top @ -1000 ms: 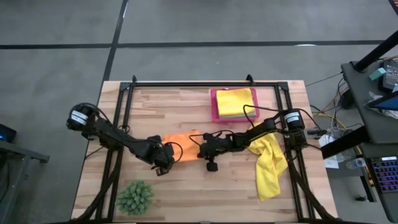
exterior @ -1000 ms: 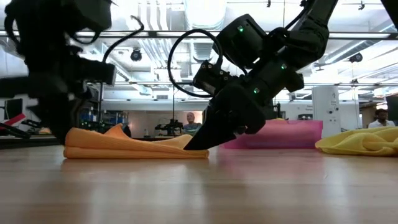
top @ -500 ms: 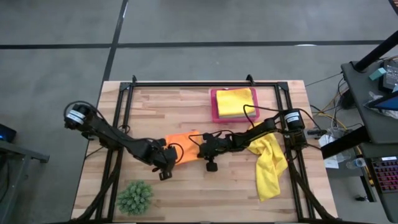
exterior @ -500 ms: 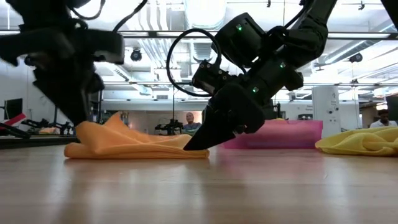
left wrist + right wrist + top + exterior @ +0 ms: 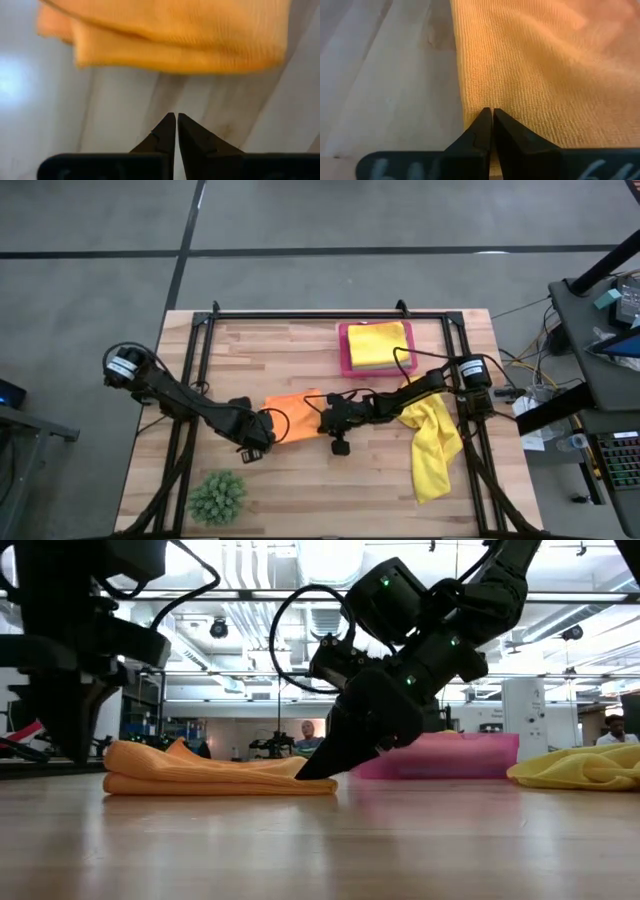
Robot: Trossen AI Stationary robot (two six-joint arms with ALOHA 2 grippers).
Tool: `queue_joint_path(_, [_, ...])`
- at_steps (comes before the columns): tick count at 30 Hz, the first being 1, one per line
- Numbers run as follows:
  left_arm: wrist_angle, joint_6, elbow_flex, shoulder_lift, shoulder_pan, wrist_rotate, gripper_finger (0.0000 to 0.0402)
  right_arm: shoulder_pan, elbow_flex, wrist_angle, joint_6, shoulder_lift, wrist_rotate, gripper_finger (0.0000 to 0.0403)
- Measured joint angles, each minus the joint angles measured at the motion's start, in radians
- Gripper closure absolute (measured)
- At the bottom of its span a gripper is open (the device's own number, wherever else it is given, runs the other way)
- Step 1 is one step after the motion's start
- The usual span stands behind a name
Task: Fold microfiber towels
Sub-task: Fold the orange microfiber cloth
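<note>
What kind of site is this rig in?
Probably a robotics lab or workshop: exposed ceiling ducts and lights, an equipment-laden side desk with cables, bare concrete floor, wooden worktable.

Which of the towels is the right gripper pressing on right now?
The orange towel at the table's middle. The right gripper, shut, has its tips on that towel's edge. The folded yellow towel lies in the pink tray; the loose yellow one lies crumpled apart.

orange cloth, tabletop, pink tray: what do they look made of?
Orange cloth: soft woven microfiber-like fabric, matte; fine ribbed weave shows in the right wrist view. Tabletop: light wood planks, likely butcher block, smooth; grain and seams show. Pink tray: rigid, probably plastic; straight rim, uniform colour.
</note>
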Motion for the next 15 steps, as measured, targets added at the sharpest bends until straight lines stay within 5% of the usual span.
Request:
queue_joint_path(10, [0.038, -0.025, 0.022, -0.04, 0.057, -0.149, 0.0393, 0.0, 0.0, -0.019, -0.008, -0.029, 0.001, 0.039])
queue_joint_path(15, [0.094, 0.004, -0.001, -0.096, 0.095, -0.158, 0.0354, 0.0, 0.0, -0.018, -0.011, -0.03, 0.001, 0.039])
